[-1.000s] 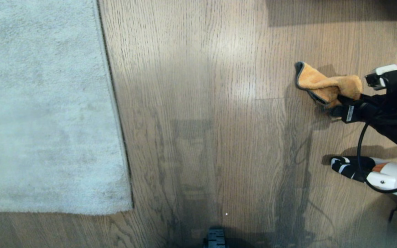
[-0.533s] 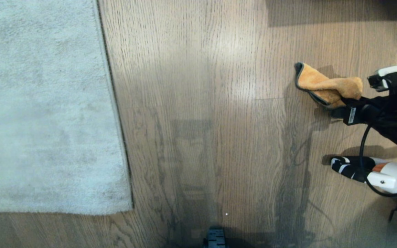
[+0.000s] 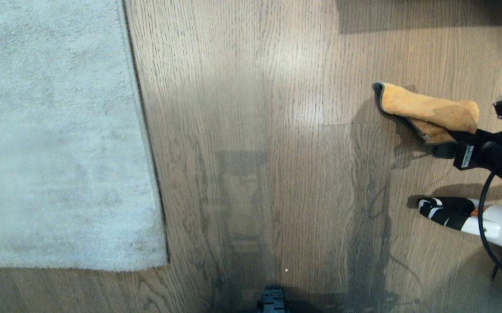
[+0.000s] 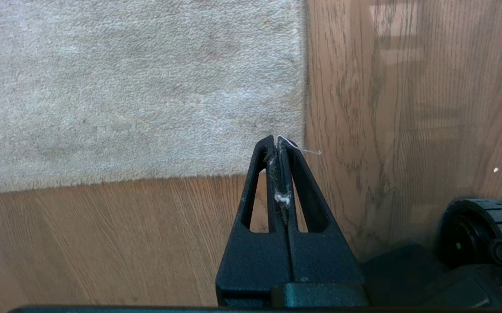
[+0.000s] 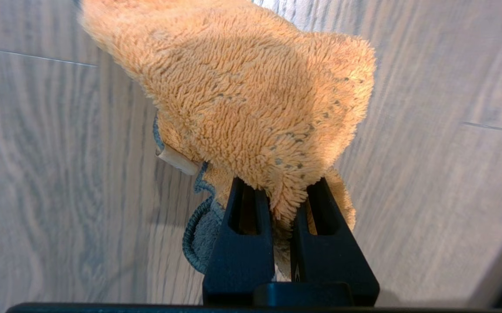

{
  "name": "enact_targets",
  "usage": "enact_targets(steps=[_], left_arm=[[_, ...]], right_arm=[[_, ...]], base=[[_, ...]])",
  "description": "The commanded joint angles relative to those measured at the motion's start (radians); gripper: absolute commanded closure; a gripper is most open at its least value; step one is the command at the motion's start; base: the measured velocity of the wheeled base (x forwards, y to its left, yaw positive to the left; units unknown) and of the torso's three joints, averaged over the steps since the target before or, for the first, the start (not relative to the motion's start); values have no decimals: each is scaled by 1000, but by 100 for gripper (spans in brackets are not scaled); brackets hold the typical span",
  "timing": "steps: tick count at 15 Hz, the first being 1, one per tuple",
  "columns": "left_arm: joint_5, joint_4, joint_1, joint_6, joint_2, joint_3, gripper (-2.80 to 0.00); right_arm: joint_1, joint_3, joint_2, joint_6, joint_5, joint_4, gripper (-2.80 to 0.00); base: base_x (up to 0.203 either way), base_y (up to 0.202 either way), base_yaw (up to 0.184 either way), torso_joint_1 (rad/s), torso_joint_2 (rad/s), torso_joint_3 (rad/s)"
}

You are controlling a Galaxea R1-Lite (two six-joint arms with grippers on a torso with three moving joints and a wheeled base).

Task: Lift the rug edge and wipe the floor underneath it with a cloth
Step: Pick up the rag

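In the head view and the right wrist view: right pincer clenched on the cloth, held above the floor. Only in the left wrist view: left pincer clenched empty, parked over the rug edge. Reaching in from the far right, well apart from the rug.

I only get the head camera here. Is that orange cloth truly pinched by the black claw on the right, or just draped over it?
Observer: Pinched. In the right wrist view a fold of the cloth sits clamped between the right gripper fingers.
Operator: And the other claw? I see none.
Observer: The left gripper hangs shut by the rug edge, at its corner, with wisps of lint on its tips.
Operator: Is the rug lifted?
Observer: No, it lies flat on the floor.
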Motion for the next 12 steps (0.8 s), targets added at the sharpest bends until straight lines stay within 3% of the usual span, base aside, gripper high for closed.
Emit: enact_targets(steps=[1, 8, 12], left_arm=[[0, 0, 0, 1, 0, 0, 0], [0, 0, 0, 1, 0, 0, 0], [0, 0, 0, 1, 0, 0, 0]], right_arm=[[0, 50, -85, 1, 2, -6, 0], [1, 262, -364, 8, 7, 13, 0], [8, 341, -612, 42, 6, 148, 0]], base=[[0, 0, 0, 0, 0, 0], [0, 0, 0, 0, 0, 0], [0, 0, 0, 0, 0, 0]])
